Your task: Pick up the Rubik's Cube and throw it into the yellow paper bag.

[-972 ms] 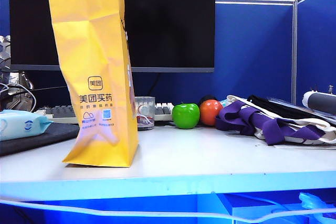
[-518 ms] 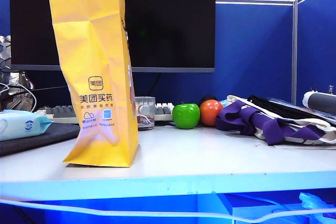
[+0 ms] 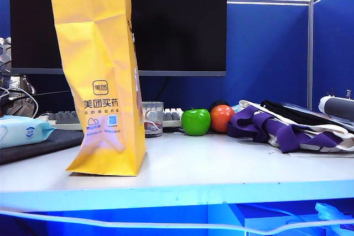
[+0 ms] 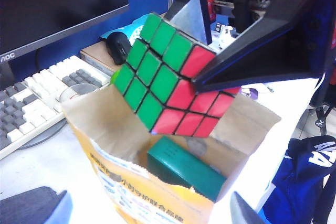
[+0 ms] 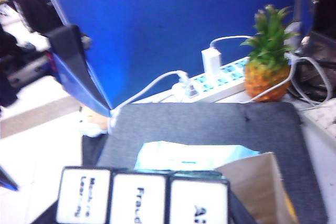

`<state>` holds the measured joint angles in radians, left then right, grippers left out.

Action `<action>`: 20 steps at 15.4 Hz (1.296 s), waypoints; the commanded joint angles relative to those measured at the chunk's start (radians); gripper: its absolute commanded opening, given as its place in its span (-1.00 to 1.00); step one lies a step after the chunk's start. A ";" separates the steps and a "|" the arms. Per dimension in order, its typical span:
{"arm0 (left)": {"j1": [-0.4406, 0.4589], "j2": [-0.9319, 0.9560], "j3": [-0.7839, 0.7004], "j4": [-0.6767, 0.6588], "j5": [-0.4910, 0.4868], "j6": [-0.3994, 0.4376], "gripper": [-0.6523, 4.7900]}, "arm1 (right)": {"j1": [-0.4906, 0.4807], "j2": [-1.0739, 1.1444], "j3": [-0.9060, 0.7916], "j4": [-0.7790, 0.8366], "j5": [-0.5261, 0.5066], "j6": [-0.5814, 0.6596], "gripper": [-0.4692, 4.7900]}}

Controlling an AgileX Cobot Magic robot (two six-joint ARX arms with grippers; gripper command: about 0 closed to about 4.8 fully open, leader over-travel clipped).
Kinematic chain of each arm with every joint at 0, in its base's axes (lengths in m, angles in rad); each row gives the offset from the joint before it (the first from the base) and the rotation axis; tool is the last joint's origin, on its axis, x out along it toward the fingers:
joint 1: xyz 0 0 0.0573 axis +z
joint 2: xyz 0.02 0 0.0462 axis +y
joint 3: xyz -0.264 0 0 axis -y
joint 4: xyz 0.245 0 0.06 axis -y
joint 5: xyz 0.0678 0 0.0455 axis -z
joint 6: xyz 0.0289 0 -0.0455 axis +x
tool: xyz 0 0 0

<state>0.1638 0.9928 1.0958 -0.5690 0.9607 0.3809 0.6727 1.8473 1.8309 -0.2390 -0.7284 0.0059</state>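
Note:
The Rubik's Cube (image 4: 168,74) hangs tilted just above the open mouth of the yellow paper bag (image 4: 157,195), green and red faces showing. My right gripper (image 4: 184,51) is shut on it, one black finger (image 4: 262,45) pressed against the red face. In the right wrist view the cube's white face (image 5: 142,195) fills the space between the jaws, with the bag's rim (image 5: 262,182) beside it. My left gripper (image 4: 149,211) is open, its fingertips standing either side of the bag's near corner without touching it. The bag (image 3: 102,81) stands upright at the table's left; only a gripper's fingertips show at the top edge of the exterior view.
A green box (image 4: 184,169) lies inside the bag. Behind the bag are a glass (image 3: 152,118), a green apple (image 3: 196,121), an orange ball (image 3: 222,118) and a keyboard (image 4: 31,103). Purple cloth (image 3: 276,128) lies at the right, a wipes pack (image 3: 22,131) at the left.

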 commanded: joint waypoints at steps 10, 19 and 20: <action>0.001 -0.105 0.003 0.137 -0.240 -0.093 0.84 | -0.037 -0.129 0.008 0.097 0.309 -0.087 1.00; 0.067 -0.505 -0.085 0.008 -0.422 -0.066 0.84 | -0.197 -0.666 -0.101 -0.094 0.554 -0.198 1.00; 0.067 -0.535 -0.124 0.006 -0.422 -0.083 0.84 | -0.197 -0.753 -0.183 -0.085 0.593 -0.198 1.00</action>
<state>0.2298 0.4789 0.9909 -0.5777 0.5396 0.3130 0.4763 1.1469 1.6978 -0.3363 -0.1810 -0.1852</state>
